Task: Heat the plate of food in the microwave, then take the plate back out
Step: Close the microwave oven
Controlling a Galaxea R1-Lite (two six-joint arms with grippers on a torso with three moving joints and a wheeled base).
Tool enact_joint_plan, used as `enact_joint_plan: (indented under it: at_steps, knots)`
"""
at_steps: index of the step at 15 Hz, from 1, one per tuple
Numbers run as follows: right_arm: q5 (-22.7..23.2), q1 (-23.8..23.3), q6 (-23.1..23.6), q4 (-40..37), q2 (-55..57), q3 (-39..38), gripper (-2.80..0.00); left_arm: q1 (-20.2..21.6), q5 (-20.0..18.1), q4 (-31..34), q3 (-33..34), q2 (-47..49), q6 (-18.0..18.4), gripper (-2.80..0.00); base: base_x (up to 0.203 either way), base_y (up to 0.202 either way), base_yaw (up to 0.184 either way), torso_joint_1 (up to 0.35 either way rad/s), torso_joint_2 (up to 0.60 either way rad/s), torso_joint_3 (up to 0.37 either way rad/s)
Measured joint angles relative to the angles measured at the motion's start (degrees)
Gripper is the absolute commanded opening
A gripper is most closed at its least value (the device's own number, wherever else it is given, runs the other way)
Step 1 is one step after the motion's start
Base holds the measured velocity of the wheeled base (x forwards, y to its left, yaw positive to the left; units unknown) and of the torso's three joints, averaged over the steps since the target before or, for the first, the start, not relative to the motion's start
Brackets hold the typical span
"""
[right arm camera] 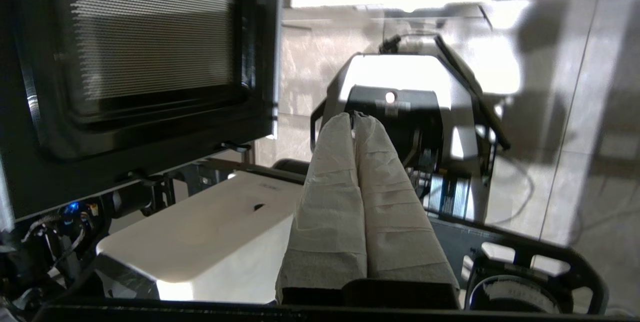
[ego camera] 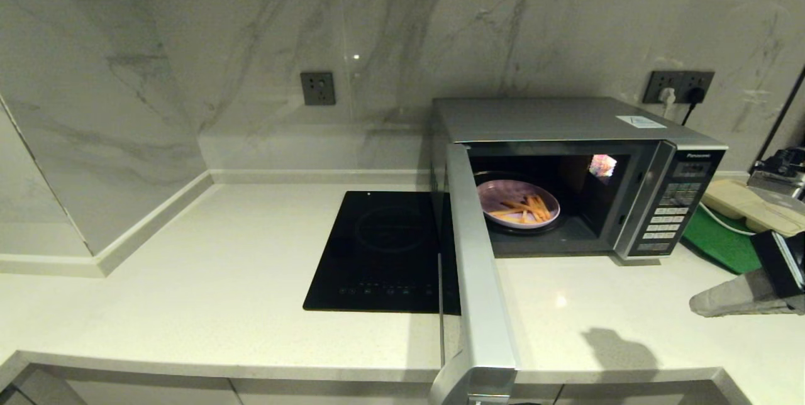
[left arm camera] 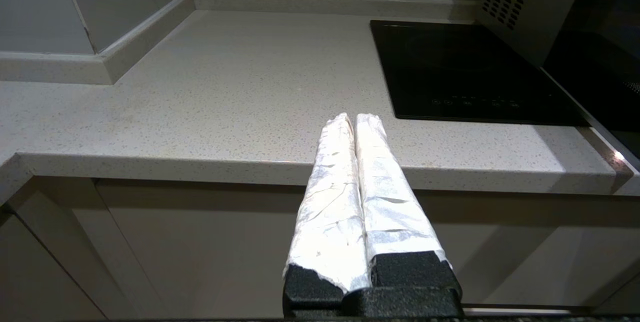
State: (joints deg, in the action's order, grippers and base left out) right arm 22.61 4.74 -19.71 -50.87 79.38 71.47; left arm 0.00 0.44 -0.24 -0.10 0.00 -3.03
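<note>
1. microwave (ego camera: 566, 134) sits on the white counter (ego camera: 220, 279) with its door (ego camera: 478, 279) swung wide open toward the front edge, so the dark cavity is fully exposed.
2. the plate of food (ego camera: 517, 204) is inside on the turntable, lilac with a few orange-yellow sticks lying on the right half of it.
3. right gripper (ego camera: 698, 304) is over the counter on the right, in front of the button panel, well clear of the plate. its fingers are pinched together on nothing.
4. left gripper (left arm camera: 354, 118) is held nearly level above counter height, short of the counter's front edge, left of the black cooktop (ego camera: 383, 254), fingers pressed together, empty too.
5. right of the microwave there's a green tray (ego camera: 723, 241) with a beige thing on it, can't really make out what.
</note>
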Motion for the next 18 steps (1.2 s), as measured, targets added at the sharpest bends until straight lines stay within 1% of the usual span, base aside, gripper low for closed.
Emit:
enact_joint_plan:
  at_steps: [3, 5, 7, 9, 11, 14, 18]
  knots:
    - [3.8, 0.2, 5.6, 3.7, -1.3, 3.4, -2.80, 0.0, 0.0, 0.0, 0.0, 0.0, 0.0, -2.80, 0.000, 0.000, 0.000, 0.000, 0.00, 0.000]
    - [4.5, 2.3, 7.9, 3.9, -0.9, 7.4, -2.80, 0.0, 0.0, 0.0, 0.0, 0.0, 0.0, -2.80, 0.000, 0.000, 0.000, 0.000, 0.00, 0.000]
    - [4.5, 6.3, 11.2, 4.0, 0.5, 10.0, -2.80, 0.0, 0.0, 0.0, 0.0, 0.0, 0.0, -2.80, 0.000, 0.000, 0.000, 0.000, 0.00, 0.000]
    - [4.4, 11.3, 15.0, 4.0, 3.0, 11.9, -2.80, 0.0, 0.0, 0.0, 0.0, 0.0, 0.0, -2.80, 0.000, 0.000, 0.000, 0.000, 0.00, 0.000]
    - [4.1, 15.7, 16.5, 4.0, 6.0, 15.5, -2.80, 0.0, 0.0, 0.0, 0.0, 0.0, 0.0, -2.80, 0.000, 0.000, 0.000, 0.000, 0.00, 0.000]
    - [3.4, 21.7, 20.5, 3.5, 10.5, 21.7, -2.80, 0.0, 0.0, 0.0, 0.0, 0.0, 0.0, -2.80, 0.000, 0.000, 0.000, 0.000, 0.00, 0.000]
    - [2.7, 27.7, 22.8, 2.9, 12.8, 24.2, -2.80, 0.0, 0.0, 0.0, 0.0, 0.0, 0.0, -2.80, 0.000, 0.000, 0.000, 0.000, 0.00, 0.000]
